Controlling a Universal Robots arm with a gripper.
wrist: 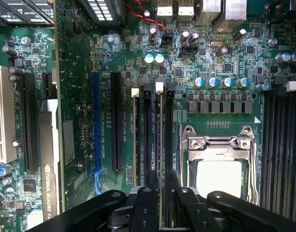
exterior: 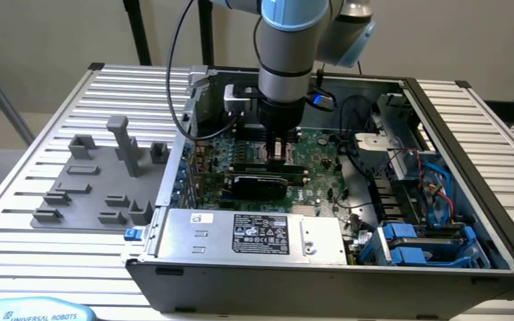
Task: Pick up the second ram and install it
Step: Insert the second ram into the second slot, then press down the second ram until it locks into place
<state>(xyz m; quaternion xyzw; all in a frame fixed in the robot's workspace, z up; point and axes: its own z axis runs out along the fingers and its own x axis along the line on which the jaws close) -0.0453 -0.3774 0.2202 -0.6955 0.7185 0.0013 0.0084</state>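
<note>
Insertion step: black two-finger gripper [wrist: 160,193] sits low over the green motherboard's [wrist: 75,96] black memory slots [wrist: 152,130] beside the silver CPU socket [wrist: 218,159]. Jaws nearly closed on the thin green RAM stick [wrist: 161,145], edge-on, apparently entering a slot. Next move likely calls for a straight, aligned downward press.

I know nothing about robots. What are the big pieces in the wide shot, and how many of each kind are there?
Robot arm: 1
Open computer case: 1
Silver power supply box: 1
Grey fixture plate: 1
Total: 4
</note>
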